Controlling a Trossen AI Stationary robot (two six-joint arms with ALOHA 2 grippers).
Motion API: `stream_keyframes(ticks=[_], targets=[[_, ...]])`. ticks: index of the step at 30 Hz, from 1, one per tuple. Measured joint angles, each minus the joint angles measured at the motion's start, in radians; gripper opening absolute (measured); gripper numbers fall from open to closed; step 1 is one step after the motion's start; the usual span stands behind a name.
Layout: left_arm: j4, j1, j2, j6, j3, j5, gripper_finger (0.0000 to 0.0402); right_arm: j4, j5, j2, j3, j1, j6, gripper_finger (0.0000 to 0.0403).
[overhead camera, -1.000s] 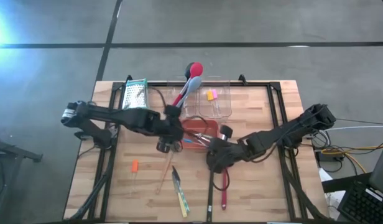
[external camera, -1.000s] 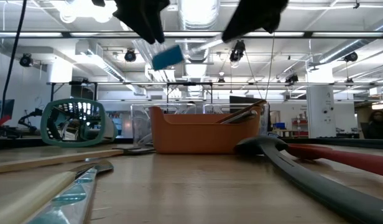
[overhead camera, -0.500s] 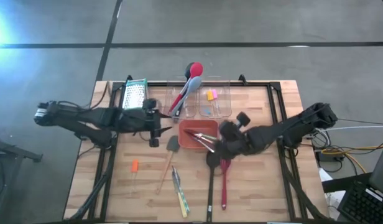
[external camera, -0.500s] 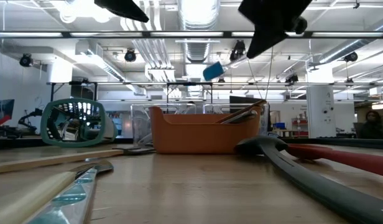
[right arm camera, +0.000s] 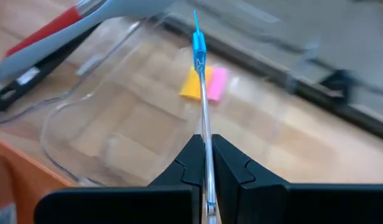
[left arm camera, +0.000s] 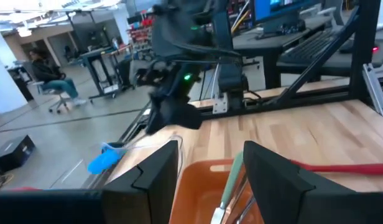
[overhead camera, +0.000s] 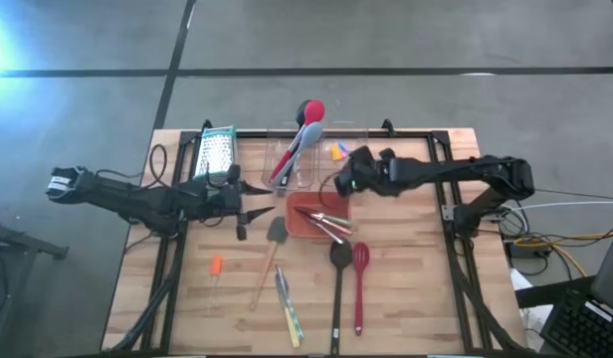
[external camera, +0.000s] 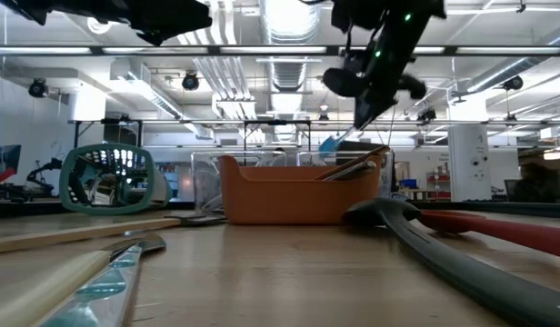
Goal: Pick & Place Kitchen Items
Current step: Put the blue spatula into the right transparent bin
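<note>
Box grater (overhead camera: 216, 152); orange tray (overhead camera: 299, 221); clear tubs (overhead camera: 352, 167).

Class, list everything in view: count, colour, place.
Box grater: one, metal-teal, far left.
Clear tubs: two, far middle.
Spoons: three, red, grey, black, left tub.
Small pieces: two, yellow, pink, right tub.
Tray: one, orange, centre.
Long utensils: three, black and red, nearer than tray.
Orange piece: one, near left.
Green-yellow tools: about two, near edge.
Stick: one, clear, blue-tipped, over right tub.
Left pincer: open, left of tray.
Right pincer: shut on stick.

Bare table (overhead camera: 416, 298) lies open right of the red utensil (overhead camera: 359, 288); the orange tray (overhead camera: 299, 224) and clear tubs (overhead camera: 354, 174) crowd the centre.
</note>
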Motion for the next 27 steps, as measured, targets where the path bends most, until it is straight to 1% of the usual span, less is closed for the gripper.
stream_keyframes(ticks=[3,8,15,18,23,27], targets=[[0.0,0.0,-0.009,0.0,-0.01,0.001,0.0186,0.121,-0.111,0.006,-0.037,-0.076,-0.059,0.0009],[0.0,0.0,-0.02,0.0,-0.013,0.003,0.0186,0.164,-0.201,0.022,-0.072,-0.179,-0.06,0.0008],[0.023,0.0,-0.027,0.0,-0.013,0.003,0.0186,0.201,-0.295,0.057,-0.078,-0.225,-0.065,0.0008],[0.037,0.0,-0.027,0.001,-0.013,0.003,0.0186,0.193,-0.301,0.094,-0.059,-0.241,-0.072,0.0008],[0.043,0.0,-0.025,0.0,-0.012,0.018,0.0186,0.183,-0.368,0.158,-0.012,-0.272,-0.107,0.0008],[0.04,0.0,-0.025,0.0,-0.015,0.022,0.0186,0.108,-0.439,0.194,0.031,-0.304,-0.117,0.0009]])
